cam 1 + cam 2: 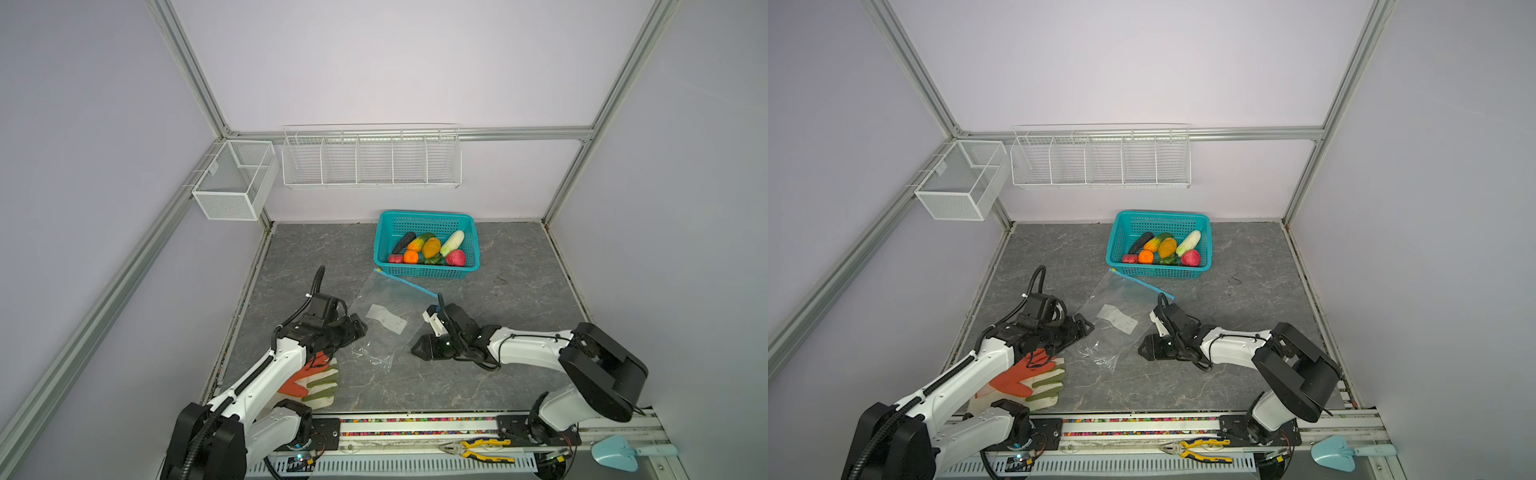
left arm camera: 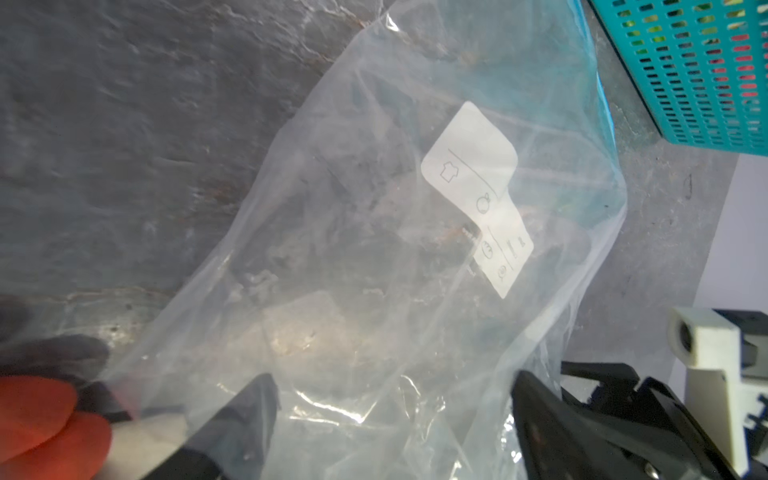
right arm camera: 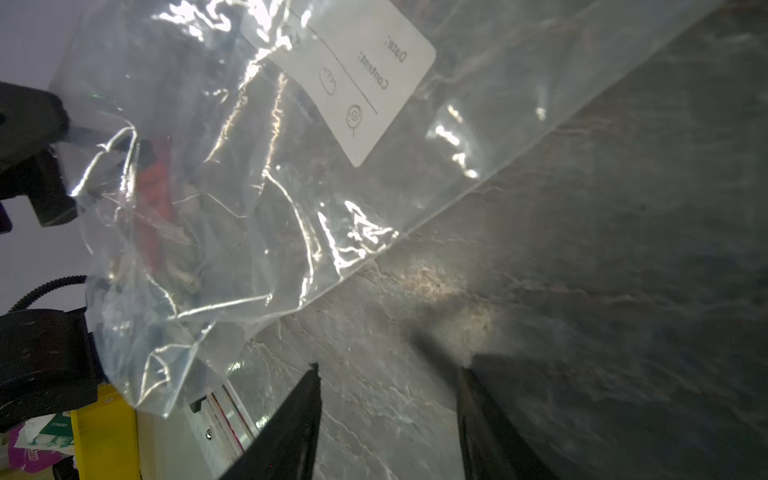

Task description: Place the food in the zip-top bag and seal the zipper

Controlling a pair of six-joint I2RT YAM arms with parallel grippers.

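The zip-top bag (image 1: pixel 384 320) is lying on the grey table (image 1: pixel 519 299), between the two pincers. The left pincer (image 1: pixel 360 327) is holding its fingers wide apart, and the bag's crinkly end is sitting between them, not pinched; the right pincer (image 3: pixel 388 369) is holding its fingers apart too, with only table between them and the bag just beside; the food (image 1: pixel 430 249) is sitting in the teal basket (image 1: pixel 424 213), just past the blue zipper (image 1: pixel 409 284).

The zip-top bag (image 1: pixel 399 299) is clear, glossy, crinkled plastic — the surface (image 1: pixel 519 299) matt grey stone-look, the basket (image 1: pixel 428 272) perforated teal plastic.
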